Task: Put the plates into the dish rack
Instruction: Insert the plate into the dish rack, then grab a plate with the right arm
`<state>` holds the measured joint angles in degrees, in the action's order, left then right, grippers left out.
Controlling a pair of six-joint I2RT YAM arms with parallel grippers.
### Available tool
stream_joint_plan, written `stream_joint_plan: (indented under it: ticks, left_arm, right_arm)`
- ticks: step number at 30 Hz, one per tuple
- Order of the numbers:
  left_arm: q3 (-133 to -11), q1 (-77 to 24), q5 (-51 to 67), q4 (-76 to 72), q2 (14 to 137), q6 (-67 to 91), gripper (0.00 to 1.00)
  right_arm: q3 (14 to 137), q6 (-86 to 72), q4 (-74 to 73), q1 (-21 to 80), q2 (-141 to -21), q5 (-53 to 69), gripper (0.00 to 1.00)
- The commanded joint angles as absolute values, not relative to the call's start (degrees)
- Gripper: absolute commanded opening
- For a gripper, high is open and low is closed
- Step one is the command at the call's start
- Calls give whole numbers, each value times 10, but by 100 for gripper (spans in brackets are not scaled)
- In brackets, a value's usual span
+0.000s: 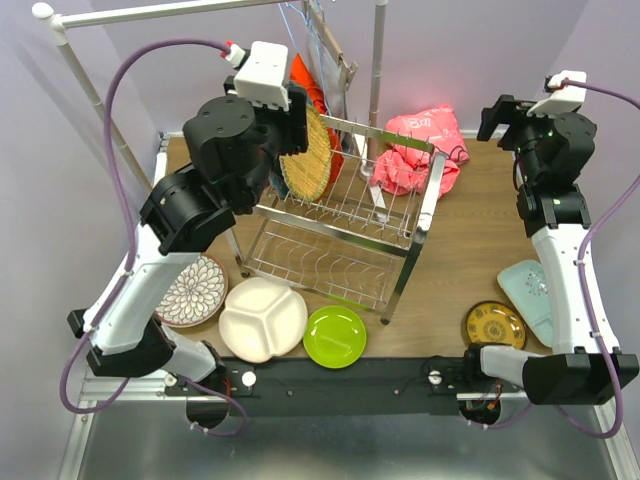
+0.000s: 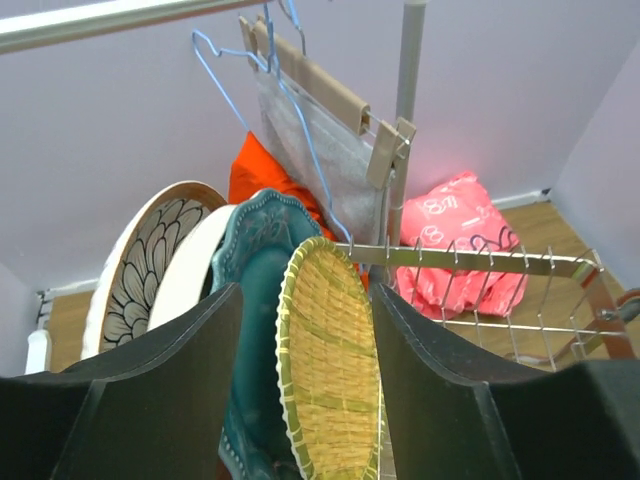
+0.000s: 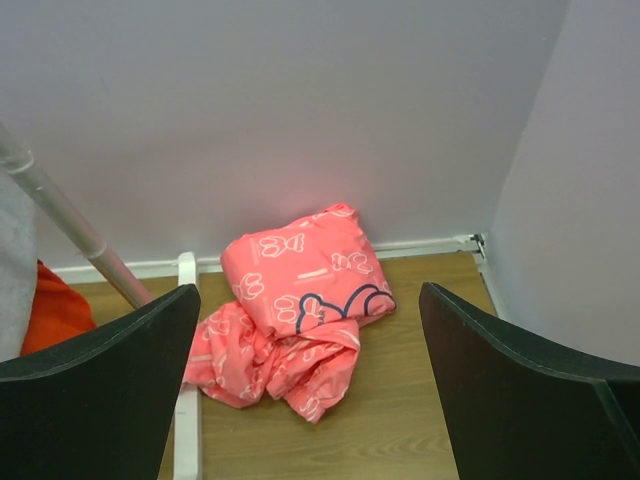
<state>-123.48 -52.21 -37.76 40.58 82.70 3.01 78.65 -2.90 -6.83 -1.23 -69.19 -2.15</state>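
Note:
The steel dish rack [image 1: 345,215] stands at mid table. In its upper tier's left end stand a floral plate [image 2: 150,260], a white plate [image 2: 190,270], a teal plate [image 2: 262,235] and a yellow woven-look plate [image 1: 308,155] [image 2: 330,360]. My left gripper [image 1: 292,150] [image 2: 305,300] is open and straddles the yellow plate's rim; there is a gap on its left side. On the table lie a floral plate [image 1: 192,290], a white divided plate [image 1: 263,318], a lime green plate [image 1: 335,336], a yellow patterned plate [image 1: 494,325] and a pale aqua plate [image 1: 530,292]. My right gripper [image 1: 492,120] [image 3: 310,330] is open and empty, raised at the back right.
A pink cloth [image 1: 420,150] [image 3: 300,300] lies behind the rack's right end. A white-poled clothes rail [image 1: 90,90] runs along the back, with a hanger and grey cloth [image 1: 325,45] [image 2: 320,130] above the rack. An orange-red shape [image 2: 262,175] sits behind the racked plates.

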Motion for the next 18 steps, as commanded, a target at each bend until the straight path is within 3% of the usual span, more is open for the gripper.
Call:
stream_joint_plan:
  ticks: [1,8,18]
  left_arm:
    - [-1200,-521,-330,332,781,25,67]
    - [-1121,-519,-265,251,731,41,75]
    - [-1030,-512,-207,188,685,67,76]
  right_arm:
    - [776,-18,-110,-16,-683,18,100]
    - [761,-23,-231,-37,-697,76,100]
    - [708,86,-377,-105,-722,102,100]
